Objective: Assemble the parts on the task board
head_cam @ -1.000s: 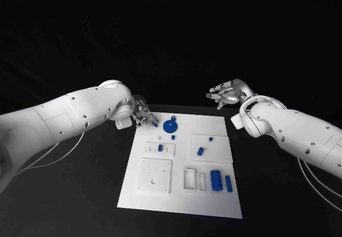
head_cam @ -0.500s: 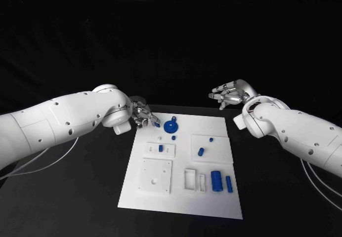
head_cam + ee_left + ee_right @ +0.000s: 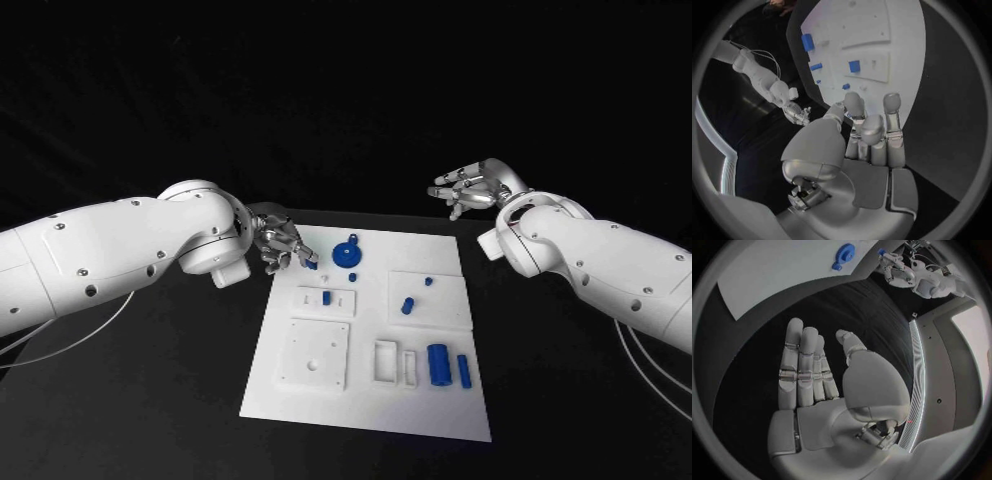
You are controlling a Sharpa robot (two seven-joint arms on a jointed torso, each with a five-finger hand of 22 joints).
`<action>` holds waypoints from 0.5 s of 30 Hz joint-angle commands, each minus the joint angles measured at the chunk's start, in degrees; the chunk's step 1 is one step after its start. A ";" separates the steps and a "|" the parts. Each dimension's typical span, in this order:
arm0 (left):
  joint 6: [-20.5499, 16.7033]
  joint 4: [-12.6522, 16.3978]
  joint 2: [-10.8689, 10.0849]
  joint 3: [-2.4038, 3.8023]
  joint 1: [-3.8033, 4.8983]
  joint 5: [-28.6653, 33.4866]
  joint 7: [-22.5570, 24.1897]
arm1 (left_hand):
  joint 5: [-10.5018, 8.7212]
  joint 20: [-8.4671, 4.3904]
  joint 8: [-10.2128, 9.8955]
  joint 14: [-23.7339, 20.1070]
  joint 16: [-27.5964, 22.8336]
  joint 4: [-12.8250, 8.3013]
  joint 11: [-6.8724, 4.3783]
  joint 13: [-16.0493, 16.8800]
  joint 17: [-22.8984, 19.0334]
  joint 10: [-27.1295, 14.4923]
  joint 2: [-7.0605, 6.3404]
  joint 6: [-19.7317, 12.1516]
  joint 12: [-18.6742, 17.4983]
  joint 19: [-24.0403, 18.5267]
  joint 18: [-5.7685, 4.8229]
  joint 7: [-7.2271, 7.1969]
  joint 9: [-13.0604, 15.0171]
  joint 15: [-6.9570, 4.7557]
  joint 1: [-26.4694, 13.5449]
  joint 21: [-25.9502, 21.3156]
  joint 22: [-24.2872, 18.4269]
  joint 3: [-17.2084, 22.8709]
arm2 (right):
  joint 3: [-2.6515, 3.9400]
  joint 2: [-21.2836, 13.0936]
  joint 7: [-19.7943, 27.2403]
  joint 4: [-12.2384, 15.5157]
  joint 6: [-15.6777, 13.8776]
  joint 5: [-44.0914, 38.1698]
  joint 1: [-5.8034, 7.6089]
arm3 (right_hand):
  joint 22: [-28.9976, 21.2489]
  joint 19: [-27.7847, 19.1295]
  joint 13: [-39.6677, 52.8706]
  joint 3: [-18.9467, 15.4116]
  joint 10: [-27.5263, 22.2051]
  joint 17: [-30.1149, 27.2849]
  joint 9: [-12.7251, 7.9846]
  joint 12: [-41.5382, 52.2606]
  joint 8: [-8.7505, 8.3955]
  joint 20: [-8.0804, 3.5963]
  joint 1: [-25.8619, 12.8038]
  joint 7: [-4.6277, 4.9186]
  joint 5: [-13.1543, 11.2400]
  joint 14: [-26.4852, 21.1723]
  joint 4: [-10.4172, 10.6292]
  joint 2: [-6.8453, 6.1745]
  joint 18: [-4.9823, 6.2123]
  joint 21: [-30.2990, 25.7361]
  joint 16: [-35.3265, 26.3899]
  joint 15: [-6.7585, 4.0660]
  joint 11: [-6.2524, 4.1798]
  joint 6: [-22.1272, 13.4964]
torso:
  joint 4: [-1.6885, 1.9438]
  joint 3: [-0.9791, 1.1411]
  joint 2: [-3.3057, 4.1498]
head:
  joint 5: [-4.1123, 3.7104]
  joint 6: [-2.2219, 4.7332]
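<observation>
The white task board (image 3: 368, 400) lies in the middle of the black table. On it are a blue gear-shaped part (image 3: 346, 253), small blue pieces (image 3: 407, 305) in its white blocks, and two blue cylinders (image 3: 438, 364) near the front. My left hand (image 3: 278, 245) hovers at the board's far left corner and pinches a small blue part (image 3: 310, 263) at its fingertips; the right wrist view shows this part (image 3: 881, 251) too. My right hand (image 3: 473, 187) hangs past the board's far right corner, fingers (image 3: 801, 360) straight and apart, holding nothing.
A square white block (image 3: 315, 355) with holes and a slotted white block (image 3: 387, 362) sit on the board's near half. Black table (image 3: 159, 400) surrounds the board on all sides. Cables (image 3: 87, 320) trail below my left arm.
My left arm has swung outward, and its hand with the small blue part has come slightly nearer along the board's left edge. The right hand has barely moved.
</observation>
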 commanded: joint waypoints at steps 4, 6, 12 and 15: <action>-1.23 3.80 -1.96 -0.86 0.16 -5.06 -0.75 | 0.31 0.46 -0.32 0.38 0.32 -6.63 -0.82 -0.22 0.05 2.34 -0.20 2.81 0.30 0.13 1.03 -2.16 -0.16 0.04 0.36 0.43 1.04 6.33 | 0.03 -0.24 0.61 -0.07 0.28 0.57 -0.19 | -0.20 1.33 -0.06 0.20 -0.58 -0.10 -0.01 0.17 -0.16 0.37 0.00 0.00 0.35 -0.29 -0.06 0.20 -0.72 0.10 -0.31 0.21 0.14 -0.14 | 0.10 0.00 -0.06 | 0.90 -0.24; -1.28 4.70 -2.51 -1.30 0.15 -5.56 -0.88 | 0.34 0.50 -0.39 0.45 0.36 -6.62 -0.84 -0.38 0.16 2.34 -0.20 2.90 0.41 0.14 1.07 -2.17 -0.25 0.04 0.33 0.50 1.04 6.35 | 0.03 -0.29 0.62 -0.10 0.24 0.63 -0.25 | -0.27 1.31 -0.07 0.21 -0.66 -0.12 -0.02 0.16 -0.16 0.37 0.02 0.01 0.36 -0.33 -0.08 0.21 -0.72 0.10 -0.33 0.22 0.16 -0.15 | 0.08 0.03 -0.06 | 1.24 -0.39; -1.72 6.76 -3.72 -2.42 0.10 -7.55 -0.91 | 0.35 0.54 -0.44 0.49 0.38 -6.65 -0.86 -0.54 0.22 2.34 -0.20 2.96 0.52 0.14 1.13 -2.17 -0.31 0.03 0.35 0.56 1.04 6.38 | 0.03 -0.43 0.71 -0.15 0.10 0.82 -0.45 | -0.54 1.22 -0.09 0.22 -0.90 -0.21 -0.03 0.13 -0.18 0.43 0.04 0.04 0.36 -0.49 -0.12 0.18 -0.72 0.03 -0.40 0.28 0.21 -0.22 | -0.03 0.01 -0.01 | 1.79 -0.99; -2.20 7.65 -3.94 -2.71 0.00 -9.73 -0.37 | 0.36 0.55 -0.43 0.51 0.41 -6.66 -0.88 -0.60 0.28 2.33 -0.22 3.04 0.57 0.14 1.16 -2.20 -0.31 0.03 0.36 0.59 1.04 6.38 | 0.03 -0.45 0.79 -0.17 0.05 0.93 -0.54 | -0.54 1.22 -0.09 0.22 -0.90 -0.21 -0.03 0.13 -0.18 0.43 0.04 0.04 0.36 -0.49 -0.12 0.18 -0.72 0.03 -0.40 0.28 0.21 -0.22 | -0.03 0.03 0.00 | 1.90 -1.04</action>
